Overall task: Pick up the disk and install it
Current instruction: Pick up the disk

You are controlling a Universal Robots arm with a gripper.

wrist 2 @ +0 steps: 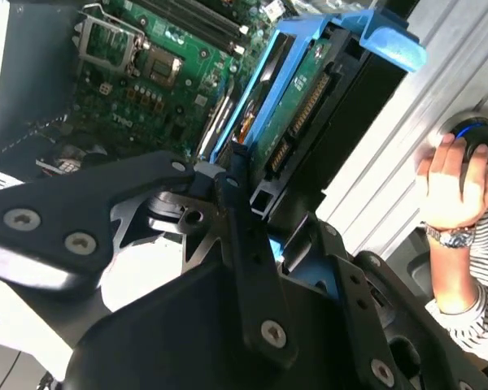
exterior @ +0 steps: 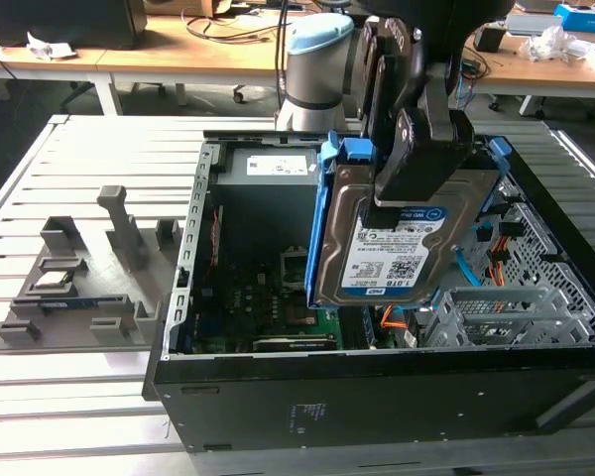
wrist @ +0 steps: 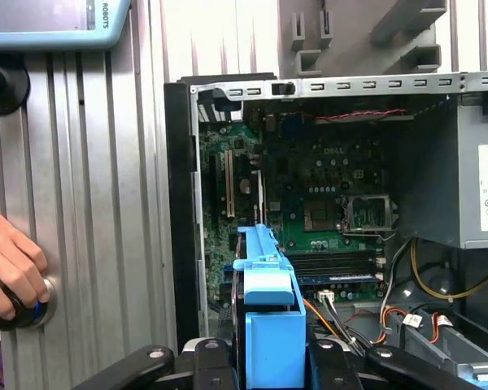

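Carry phase: gripper point(exterior: 416, 178) is pinching the disk point(exterior: 382, 253), so the pick is done and the install isn't. The disk hangs on edge, tilted, over the open case point(exterior: 278, 397), just beside the grey drive cage point(exterior: 496, 312) (towards the exterior view's right). It has a silver metal body, glossy white-and-blue label and bright blue plastic rails. My read: seating calls for rails squared to the cage slot, clear of the orange cables point(exterior: 395, 319).
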